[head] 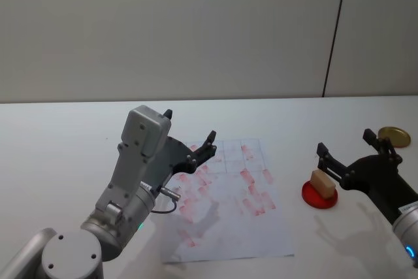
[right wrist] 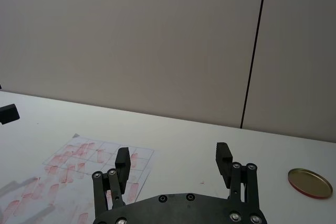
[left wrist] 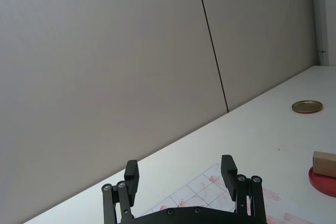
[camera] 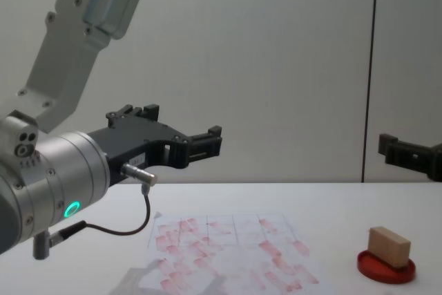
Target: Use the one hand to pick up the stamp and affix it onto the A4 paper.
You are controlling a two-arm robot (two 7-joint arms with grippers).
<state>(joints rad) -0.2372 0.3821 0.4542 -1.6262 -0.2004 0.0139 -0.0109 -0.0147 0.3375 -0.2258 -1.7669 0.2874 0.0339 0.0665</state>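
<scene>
Stamp [head: 323, 183] sits on the red ink pad [head: 319, 198] just right of the A4 paper [head: 228, 220] on the white surface [head: 59, 148], its underside hidden. The right gripper [head: 346, 145] hangs near and above it, jaws spread, empty, cropped in the chest view. The left gripper [head: 189, 127], also released, hovers over the paper's far-left part, its arm covering that edge.

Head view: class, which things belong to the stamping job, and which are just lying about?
Job: stamp, resting on the red ink pad; A4 paper; right end effector, open, near the stamp.
Lying about: gold lid, off to the right; left end effector, open, raised by the A4 paper.
</scene>
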